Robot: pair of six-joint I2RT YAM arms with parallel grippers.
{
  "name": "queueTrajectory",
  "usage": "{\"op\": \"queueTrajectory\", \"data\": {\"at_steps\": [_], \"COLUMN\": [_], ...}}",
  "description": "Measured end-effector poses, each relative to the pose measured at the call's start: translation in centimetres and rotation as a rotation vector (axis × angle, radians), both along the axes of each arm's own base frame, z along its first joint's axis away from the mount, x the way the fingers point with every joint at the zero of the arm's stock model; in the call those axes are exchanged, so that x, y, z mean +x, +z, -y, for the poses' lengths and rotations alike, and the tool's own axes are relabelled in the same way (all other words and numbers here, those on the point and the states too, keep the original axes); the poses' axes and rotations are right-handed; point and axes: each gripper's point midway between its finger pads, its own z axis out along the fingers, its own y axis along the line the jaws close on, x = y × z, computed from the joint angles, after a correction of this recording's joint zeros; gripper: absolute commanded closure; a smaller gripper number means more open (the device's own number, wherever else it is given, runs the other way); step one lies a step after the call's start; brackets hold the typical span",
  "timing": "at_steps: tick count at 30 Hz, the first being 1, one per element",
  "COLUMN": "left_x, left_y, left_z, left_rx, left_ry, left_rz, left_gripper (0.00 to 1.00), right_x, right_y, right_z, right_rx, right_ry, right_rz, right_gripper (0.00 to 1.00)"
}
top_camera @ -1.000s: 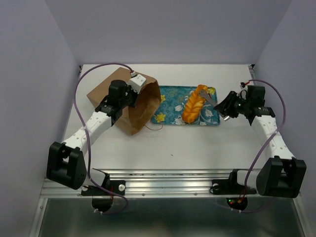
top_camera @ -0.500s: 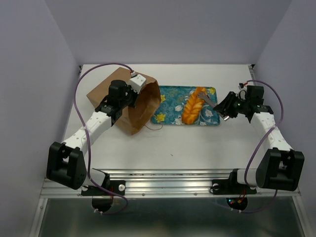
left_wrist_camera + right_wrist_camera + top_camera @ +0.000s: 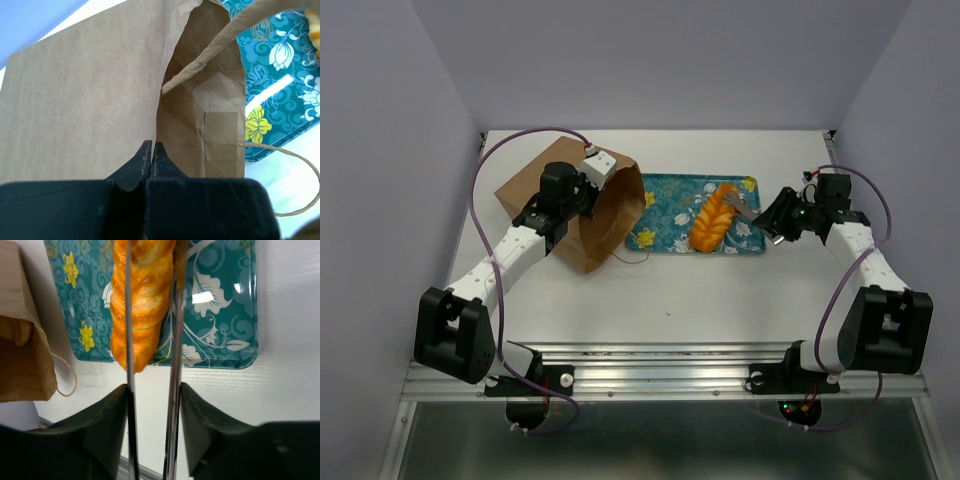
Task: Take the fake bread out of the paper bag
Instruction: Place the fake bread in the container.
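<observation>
- Left gripper [image 3: 151, 145]: fingers pinched together on the bag [image 3: 75, 100] rim, just left of the tray [image 3: 220, 315]. Probably keeps the mouth open and facing the tray.
- Right gripper [image 3: 744, 205]: clamped on the loaf [image 3: 147, 300] by its long sides, over the tray's right half. Whether the loaf is lifted or resting, cannot tell.
- Croissant and roll not visible, presumably inside the bag.

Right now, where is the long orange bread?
In the top view, the bread lies on the flowered tray, right of centre, between the paper bag and the right end effector.
</observation>
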Motion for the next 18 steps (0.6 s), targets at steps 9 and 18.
{"op": "queueTrajectory", "data": {"at_steps": [9, 18], "left_x": [0.0, -0.3], "left_y": [0.0, -0.3], "left_z": [0.0, 0.1], "left_rx": [0.003, 0.031], "left_ry": [-0.002, -0.039], "left_rz": [0.001, -0.003], "left_gripper": [1.00, 1.00], "right_x": [0.4, -0.2], "right_y": [-0.2, 1.6], "right_z": [1.0, 1.4], "right_rx": [-0.050, -0.082], "right_ry": [-0.041, -0.062], "right_rz": [-0.002, 0.046], "right_gripper": [0.42, 0.49]}}
